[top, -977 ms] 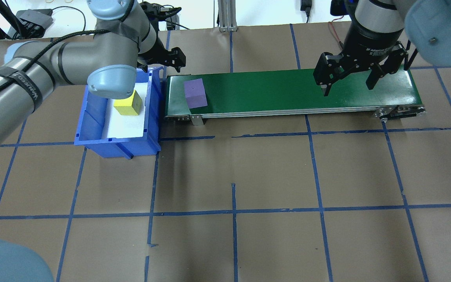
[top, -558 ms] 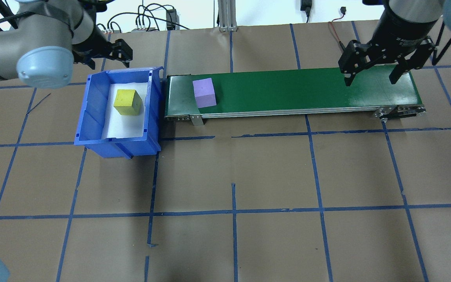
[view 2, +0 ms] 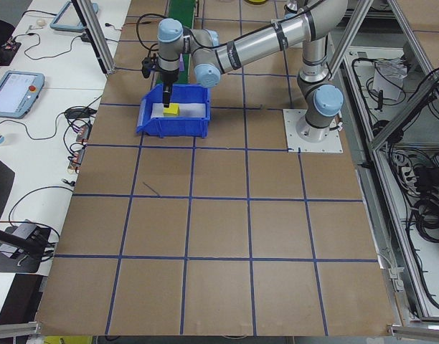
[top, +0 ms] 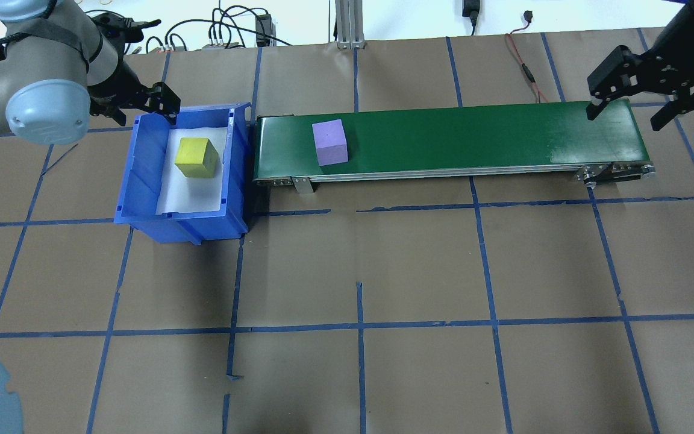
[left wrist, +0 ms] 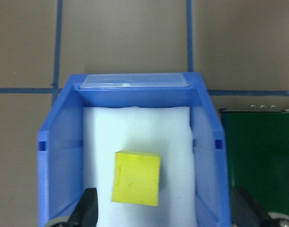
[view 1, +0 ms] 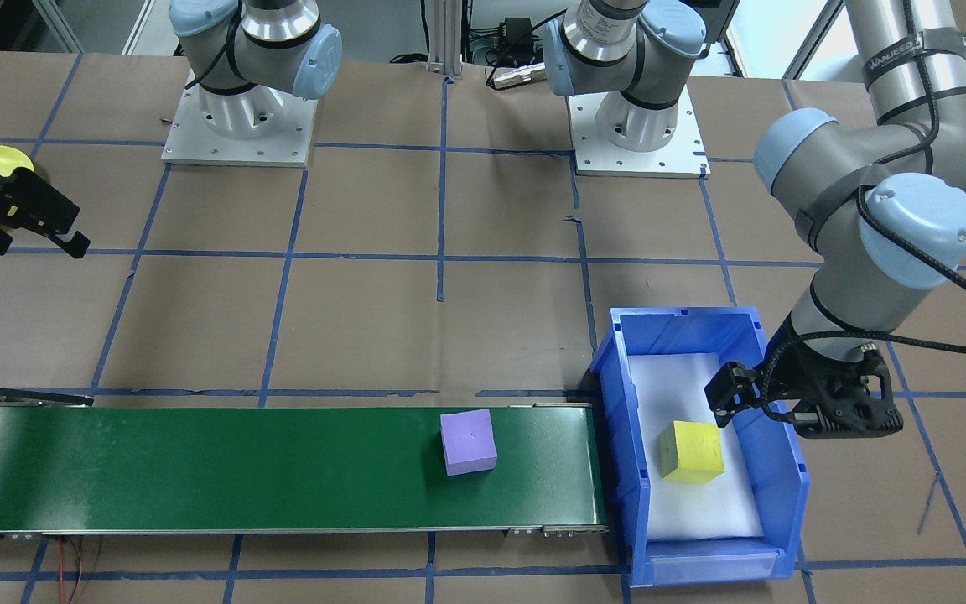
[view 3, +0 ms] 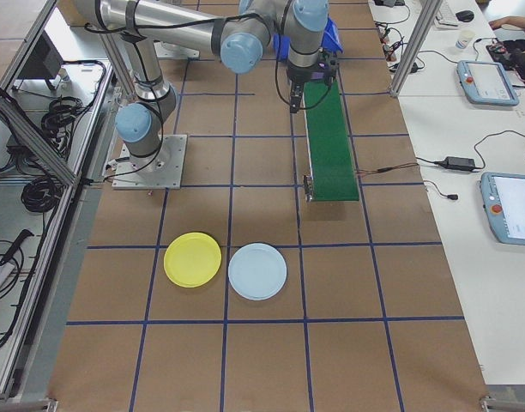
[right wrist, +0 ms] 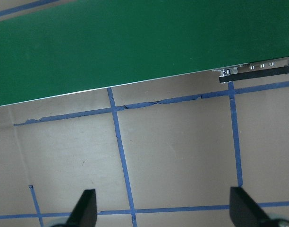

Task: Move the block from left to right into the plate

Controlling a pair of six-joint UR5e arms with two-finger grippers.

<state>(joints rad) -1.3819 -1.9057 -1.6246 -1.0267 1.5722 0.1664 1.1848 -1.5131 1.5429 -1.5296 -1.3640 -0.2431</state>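
Note:
A purple block rides on the green conveyor belt near its left end. A yellow block lies on white foam in the blue bin. My left gripper hangs open above the bin, holding nothing. My right gripper is open and empty above the bare table beside the belt. The yellow plate lies on the table far beyond the belt's right end and shows partly behind the right gripper.
A light blue plate lies beside the yellow one. The bin butts against the belt's left end. Brown paper with blue tape lines covers the table. Cables lie along the far edge.
The purple block has travelled right along the belt. My left gripper swung left from the belt's end to above the bin. My right gripper moved right, still short of the belt's right end.

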